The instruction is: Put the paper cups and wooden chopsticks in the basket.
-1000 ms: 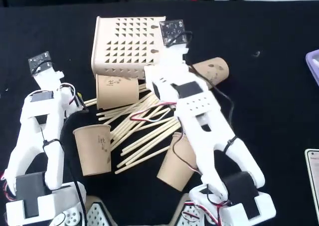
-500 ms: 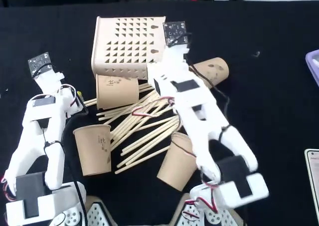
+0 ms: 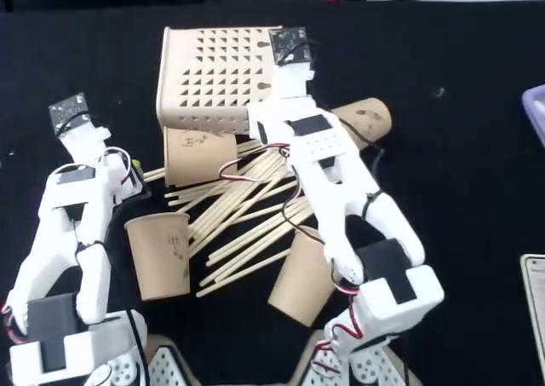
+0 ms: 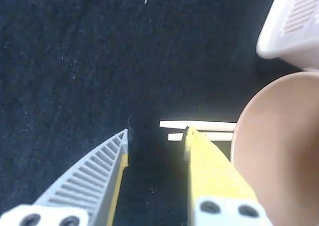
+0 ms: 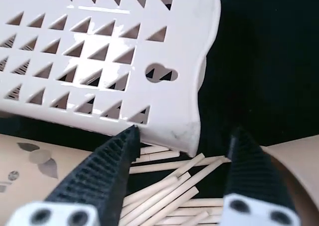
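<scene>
The beige basket [image 3: 217, 79] lies on its side at the back of the table. Wooden chopsticks [image 3: 243, 220] are strewn in a heap in front of it. Several paper cups lie around them: one [image 3: 200, 156] against the basket, one [image 3: 160, 254] at the front left, one [image 3: 366, 122] at the right and one [image 3: 298, 284] at the front, partly under an arm. My right gripper [image 5: 184, 136] is open over the basket's [image 5: 99, 46] near corner, above chopsticks [image 5: 169, 186]. My left gripper [image 4: 157, 133] is open at the chopstick ends [image 4: 199, 126], beside a cup [image 4: 279, 151].
A purple container [image 3: 536, 105] and a white card [image 3: 535, 292] sit at the table's right edge. The black cloth is bare at the far right and far left. Red and black cables hang from the right arm over the chopsticks.
The right arm has swung left, bringing its wrist closer over the basket's near corner. The left arm has barely shifted. Cups and chopsticks lie as before.
</scene>
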You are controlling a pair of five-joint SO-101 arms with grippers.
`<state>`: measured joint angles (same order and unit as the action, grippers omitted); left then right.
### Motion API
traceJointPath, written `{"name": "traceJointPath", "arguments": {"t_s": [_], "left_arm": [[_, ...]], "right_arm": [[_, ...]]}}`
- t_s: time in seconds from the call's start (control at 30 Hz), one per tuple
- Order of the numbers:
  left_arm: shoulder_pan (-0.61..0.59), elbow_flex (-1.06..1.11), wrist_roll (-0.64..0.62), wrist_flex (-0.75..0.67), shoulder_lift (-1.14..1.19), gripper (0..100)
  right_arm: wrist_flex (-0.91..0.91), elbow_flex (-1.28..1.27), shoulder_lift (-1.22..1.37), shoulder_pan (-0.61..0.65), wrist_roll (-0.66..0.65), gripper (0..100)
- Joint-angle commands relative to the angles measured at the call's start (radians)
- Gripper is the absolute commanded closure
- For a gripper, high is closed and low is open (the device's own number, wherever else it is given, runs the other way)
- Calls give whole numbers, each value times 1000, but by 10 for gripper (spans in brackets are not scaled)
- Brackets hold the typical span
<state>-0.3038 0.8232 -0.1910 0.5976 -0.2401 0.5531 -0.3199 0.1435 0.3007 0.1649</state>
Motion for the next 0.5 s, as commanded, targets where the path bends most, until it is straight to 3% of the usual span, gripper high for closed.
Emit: {"name": "traceJointPath", "arguments": {"t_s": [0.0, 0.47], "left_arm": [[13, -7, 0, -11, -5, 815], [13, 13, 0, -12, -12, 816]], "right_arm": [[-20, 51, -4, -12, 0, 792], [-130, -67, -96, -18, -71, 985]]}}
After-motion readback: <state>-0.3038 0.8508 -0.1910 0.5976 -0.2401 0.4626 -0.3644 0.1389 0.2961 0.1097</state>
